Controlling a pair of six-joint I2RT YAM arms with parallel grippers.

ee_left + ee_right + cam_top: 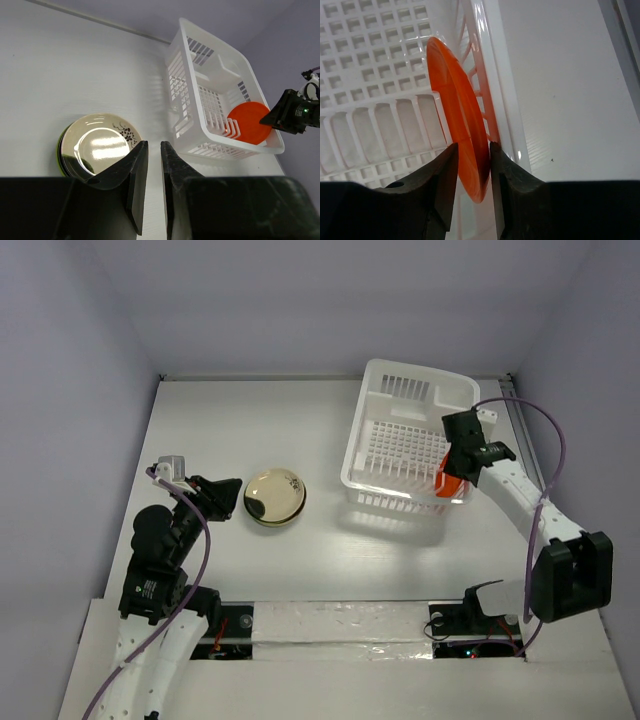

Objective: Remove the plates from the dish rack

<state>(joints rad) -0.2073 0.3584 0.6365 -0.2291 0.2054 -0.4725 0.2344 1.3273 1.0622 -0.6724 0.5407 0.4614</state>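
Observation:
The white dish rack (pixel 352 452) stands at the back right. One orange-red plate (pixel 449 486) stands on edge in its near right corner. My right gripper (pixel 457 470) is open around this plate's rim; in the right wrist view the fingers (pixel 472 150) straddle the plate (pixel 455 100) next to the rack wall (pixel 490 75). A stack of plates (pixel 275 496) lies on the table left of the rack, with a glossy tan patterned plate (pixel 100 149) on top and a lime green edge below. My left gripper (pixel 232 498) is shut and empty, just left of the stack.
The left wrist view shows the rack (pixel 220 150), the orange-red plate (pixel 250 122) and the right gripper (pixel 282 116). The rest of the rack holds no other plates. A purple cable (pixel 560 455) loops beside the right arm. Grey walls enclose the table.

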